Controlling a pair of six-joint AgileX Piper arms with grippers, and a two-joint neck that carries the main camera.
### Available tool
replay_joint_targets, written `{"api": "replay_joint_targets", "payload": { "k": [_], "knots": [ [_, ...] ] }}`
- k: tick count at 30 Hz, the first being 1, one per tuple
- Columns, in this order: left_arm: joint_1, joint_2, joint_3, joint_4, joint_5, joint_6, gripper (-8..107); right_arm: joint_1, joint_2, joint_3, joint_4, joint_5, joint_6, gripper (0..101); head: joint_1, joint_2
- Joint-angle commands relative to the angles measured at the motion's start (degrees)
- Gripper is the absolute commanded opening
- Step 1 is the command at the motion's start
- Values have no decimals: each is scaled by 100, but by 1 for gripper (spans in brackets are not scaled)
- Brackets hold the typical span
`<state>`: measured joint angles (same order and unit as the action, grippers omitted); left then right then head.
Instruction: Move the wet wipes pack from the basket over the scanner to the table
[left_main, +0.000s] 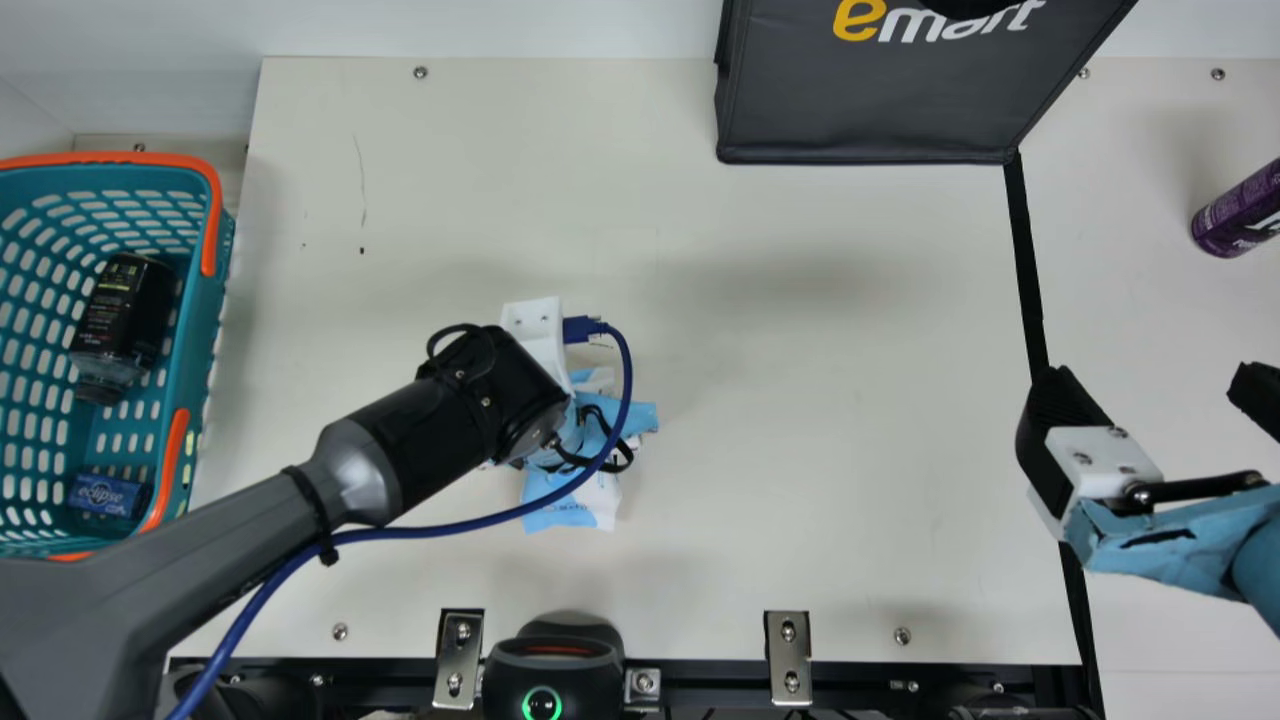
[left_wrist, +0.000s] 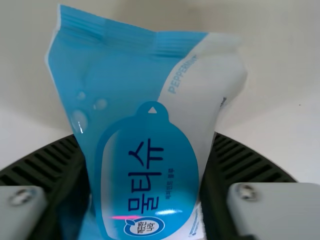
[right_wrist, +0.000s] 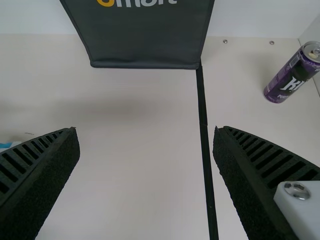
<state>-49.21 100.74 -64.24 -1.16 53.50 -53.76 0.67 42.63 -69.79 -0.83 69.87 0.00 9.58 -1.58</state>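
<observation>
The wet wipes pack (left_main: 572, 503), blue and white, shows below my left gripper (left_main: 592, 425) left of centre in the main view, partly hidden by the wrist and cable. In the left wrist view the pack (left_wrist: 150, 130) stands between the ribbed fingers of my left gripper (left_wrist: 145, 185), which is closing on its sides. The black scanner (left_main: 550, 665), with a green ring light, is at the table's near edge. At the right, my right gripper (left_main: 1158, 395) is open and holds nothing; in its wrist view the gripper (right_wrist: 146, 132) has its fingers wide apart.
The teal basket (left_main: 195, 330) at the far left holds a dark bottle (left_main: 120, 315) and a small blue pack (left_main: 108, 495). A black bag (left_main: 870, 110) stands at the back, a purple can (left_main: 1240, 212) at the right. Metal brackets (left_main: 787, 655) line the near edge.
</observation>
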Motion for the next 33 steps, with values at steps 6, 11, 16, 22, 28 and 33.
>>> {"api": "replay_joint_targets", "payload": {
  "k": [6, 11, 16, 22, 28, 33],
  "knots": [
    [-43, -75, -145, 137, 130, -159, -8, 0, 0, 0, 0, 0, 0, 95, -166, 0],
    [-44, -103, -449, 222, 284, -293, -8, 0, 0, 0, 0, 0, 0, 95, -166, 0],
    [-33, 43, -946, 216, 461, -455, -8, 0, 0, 0, 0, 0, 0, 95, -166, 0],
    [-9, 431, -1671, 97, 662, -672, -8, 0, 0, 0, 0, 0, 0, 95, -166, 0],
    [6, 929, -2368, -131, 777, -972, -8, 0, 0, 0, 0, 0, 0, 95, -166, 0],
    [-3, 1367, -2887, -325, 876, -1231, -8, 0, 0, 0, 0, 0, 0, 95, -166, 0]
  ]
}}
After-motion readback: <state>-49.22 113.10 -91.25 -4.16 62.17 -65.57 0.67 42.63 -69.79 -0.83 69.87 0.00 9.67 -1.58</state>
